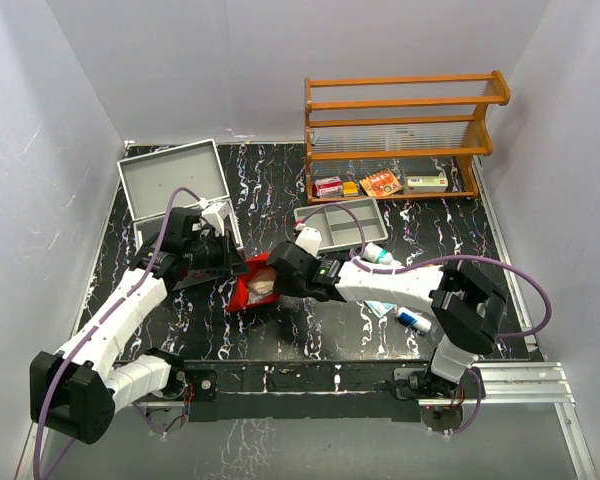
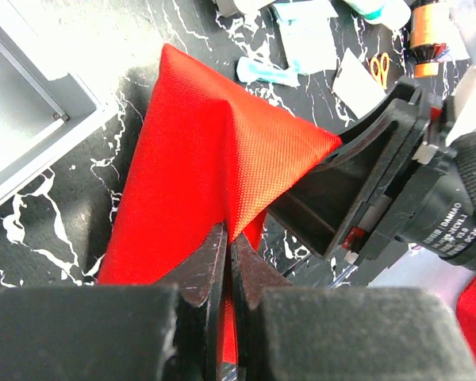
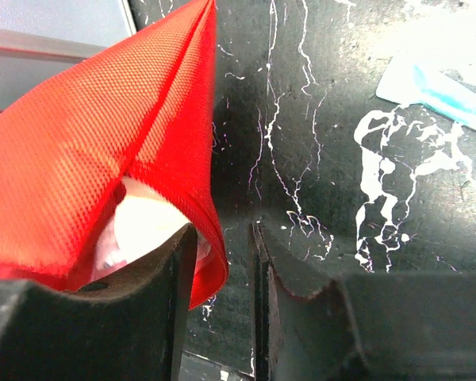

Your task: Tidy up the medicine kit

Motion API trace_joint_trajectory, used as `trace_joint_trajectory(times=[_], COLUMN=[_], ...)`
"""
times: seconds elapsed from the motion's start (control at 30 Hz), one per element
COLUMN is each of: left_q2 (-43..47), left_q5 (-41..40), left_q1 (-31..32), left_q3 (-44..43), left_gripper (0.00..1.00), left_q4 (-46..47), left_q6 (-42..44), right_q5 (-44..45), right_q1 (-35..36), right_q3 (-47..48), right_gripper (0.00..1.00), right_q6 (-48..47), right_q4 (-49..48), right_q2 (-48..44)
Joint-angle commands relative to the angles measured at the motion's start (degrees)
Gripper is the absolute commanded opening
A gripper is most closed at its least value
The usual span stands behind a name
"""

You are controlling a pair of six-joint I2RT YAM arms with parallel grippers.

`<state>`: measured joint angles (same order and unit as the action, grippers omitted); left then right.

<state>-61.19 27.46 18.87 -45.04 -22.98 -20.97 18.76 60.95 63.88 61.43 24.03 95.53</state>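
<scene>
A red fabric pouch (image 1: 252, 290) lies mid-table between both grippers. My left gripper (image 1: 230, 262) is shut on a fold of the pouch's edge; in the left wrist view (image 2: 228, 238) the red cloth (image 2: 214, 151) is pinched between the jaws and pulled up into a peak. My right gripper (image 1: 279, 276) is at the pouch's mouth. In the right wrist view it (image 3: 222, 235) is open, its left finger (image 3: 155, 270) inside the pouch (image 3: 87, 151) against a white item (image 3: 143, 226), with the rim hanging in the gap.
A grey divided tray (image 1: 340, 225) sits behind the pouch and an open grey case (image 1: 170, 175) at back left. A wooden rack (image 1: 400, 130) holds small boxes. A bottle (image 1: 380, 255), a sachet (image 1: 380, 308) and a small tube (image 1: 413, 320) lie at right.
</scene>
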Motion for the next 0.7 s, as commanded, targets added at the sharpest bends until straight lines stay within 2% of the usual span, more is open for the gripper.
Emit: trace_joint_trajectory(times=[0.0, 0.07, 0.3, 0.5, 0.67], left_q2=[0.38, 0.32, -0.18, -0.75, -0.78], left_q5=[-0.14, 0.52, 1.29, -0.39, -1.07], left_q1=[0.12, 0.12, 0.14, 0.17, 0.15], left_q3=[-3.15, -3.13, -2.39, -1.77, -0.80], left_gripper=[0.00, 0.00, 0.00, 0.00, 0.00], left_q4=[-0.88, -1.00, -1.79, -1.90, -1.01], left_q6=[1.50, 2.07, 4.23, 4.15, 2.54], right_q5=[-1.53, -2.01, -3.09, -7.87, -6.76], right_q1=[-0.44, -0.48, -1.41, -2.64, -3.26], right_q3=[1.23, 1.48, 1.86, -1.79, -7.07], right_gripper=[0.28, 0.30, 0.52, 0.59, 0.61], right_q6=[-1.48, -2.23, -3.86, -7.01, -10.42], right_q4=[-2.36, -3.52, -7.18, -12.29, -13.31], right_q2=[0.03, -0.53, -4.16, -8.68, -15.42])
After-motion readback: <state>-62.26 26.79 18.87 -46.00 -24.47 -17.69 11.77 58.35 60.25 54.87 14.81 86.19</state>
